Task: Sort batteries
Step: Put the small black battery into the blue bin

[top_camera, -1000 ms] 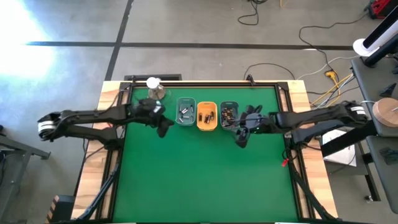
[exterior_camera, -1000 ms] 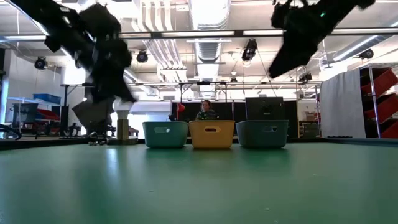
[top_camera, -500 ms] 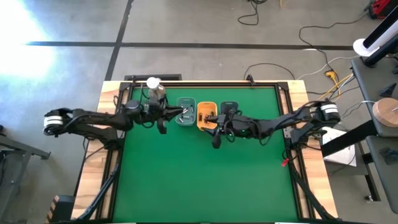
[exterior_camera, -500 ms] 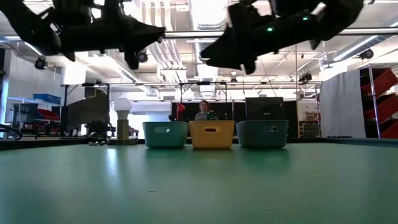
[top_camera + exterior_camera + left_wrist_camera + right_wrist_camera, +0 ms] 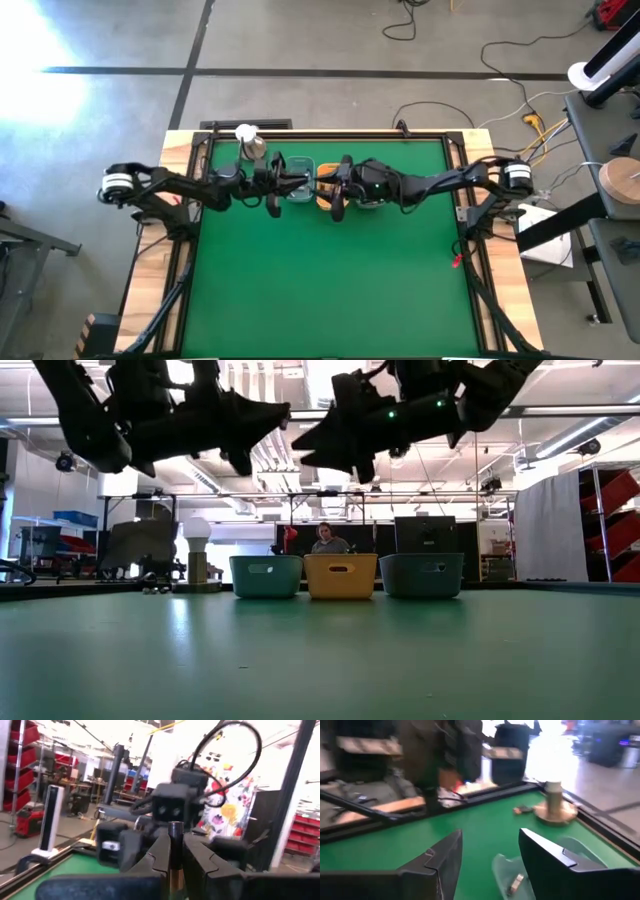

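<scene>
My left gripper (image 5: 296, 184) hangs high over the teal tray (image 5: 265, 575), pointing level toward the table's right. It is shut on one battery (image 5: 175, 847), a dark cylinder with a coppery lower part. My right gripper (image 5: 334, 196) is open and hangs over the orange tray (image 5: 340, 575), pointing level toward the left. The two grippers face each other tip to tip, left gripper (image 5: 280, 412) and right gripper (image 5: 303, 442), with a small gap between them. The darker teal tray (image 5: 421, 574) is third in the row. Another battery (image 5: 515, 882) lies in a tray. My left gripper pinches the battery between its two fingers (image 5: 200, 855). The battery's dark end (image 5: 175, 827) sticks out past the fingertips. The fingers come level from the table's left, and the battery is lifted clear, high above the trays.
The three trays stand in a row near the table's far edge. A round metal dome with a white ball (image 5: 248, 145) sits left of them in the far left corner. The green mat (image 5: 330, 280) spreads toward the near edge. A person (image 5: 328, 540) sits in the room behind.
My left gripper has risen and moved right, from beside the dome to above the teal tray, tipping from downward to level. My right gripper has moved left, from beside the darker teal tray to above the orange tray, and has also turned level. Their tips have come close together.
</scene>
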Tool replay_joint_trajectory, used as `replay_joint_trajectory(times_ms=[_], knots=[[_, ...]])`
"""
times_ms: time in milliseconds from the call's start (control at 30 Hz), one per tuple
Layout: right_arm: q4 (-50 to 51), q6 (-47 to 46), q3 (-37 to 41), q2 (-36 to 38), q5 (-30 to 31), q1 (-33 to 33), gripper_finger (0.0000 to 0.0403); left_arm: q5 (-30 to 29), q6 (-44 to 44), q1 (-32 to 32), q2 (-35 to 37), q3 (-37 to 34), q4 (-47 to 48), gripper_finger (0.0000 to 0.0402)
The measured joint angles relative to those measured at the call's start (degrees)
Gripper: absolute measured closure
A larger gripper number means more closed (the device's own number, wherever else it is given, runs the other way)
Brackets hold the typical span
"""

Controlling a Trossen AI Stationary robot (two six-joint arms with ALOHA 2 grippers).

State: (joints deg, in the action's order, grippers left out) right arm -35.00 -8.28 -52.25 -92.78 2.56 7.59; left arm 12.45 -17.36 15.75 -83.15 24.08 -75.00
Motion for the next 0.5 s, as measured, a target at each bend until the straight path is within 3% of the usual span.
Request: replay_joint_trajectory(times_ms=[300,500], knots=[[1.72,0.18,-1.79,0.77,-6.94,2.74,0.0222,-2.29,-0.07,-0.70,-6.82,3.08,-1.06,0.0393],[6.14,-1.13,-2.54,0.62,-7.54,3.59,0.0216,-1.48,-0.25,-0.68,-10.68,5.03,-1.51,0.0393]])
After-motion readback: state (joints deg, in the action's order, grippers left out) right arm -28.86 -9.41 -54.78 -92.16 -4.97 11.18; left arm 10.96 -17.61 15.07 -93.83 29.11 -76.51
